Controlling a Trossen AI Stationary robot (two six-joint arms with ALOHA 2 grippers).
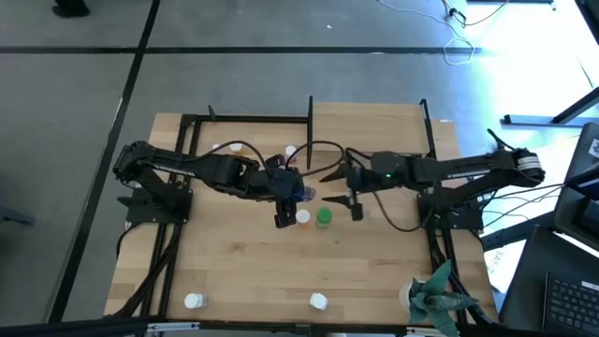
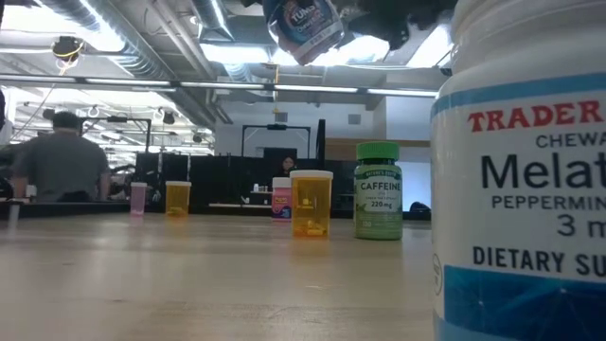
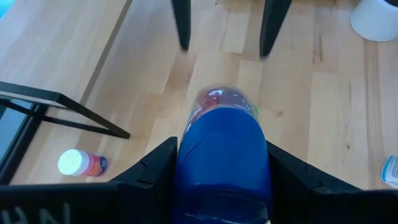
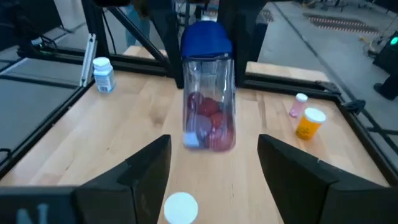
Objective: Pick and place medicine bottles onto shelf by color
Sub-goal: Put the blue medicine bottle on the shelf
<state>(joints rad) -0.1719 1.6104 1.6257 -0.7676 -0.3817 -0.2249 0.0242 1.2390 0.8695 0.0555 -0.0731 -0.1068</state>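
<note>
The blue-capped clear plastic medicine bottle with red pills inside hangs in the air near the centre of the high view, clamped by its blue cap end between the two fingers of the left claw, well clear of the light wood desk. In the right wrist view its long axis stands about upright, cap uppermost and clear body hanging down; in the low view it shows at the top centre, slightly tilted. The right claw sits just to the right of it in the high view, fingers spread wide with nothing between them, and the bottle lies straight ahead of that gap. The left arm is plainly the one carrying it. The light wood shelf board with thin black uprights lies toward the upper middle of the high view, beyond the bottle, so my judgement is the carry must go up-frame from here
</note>
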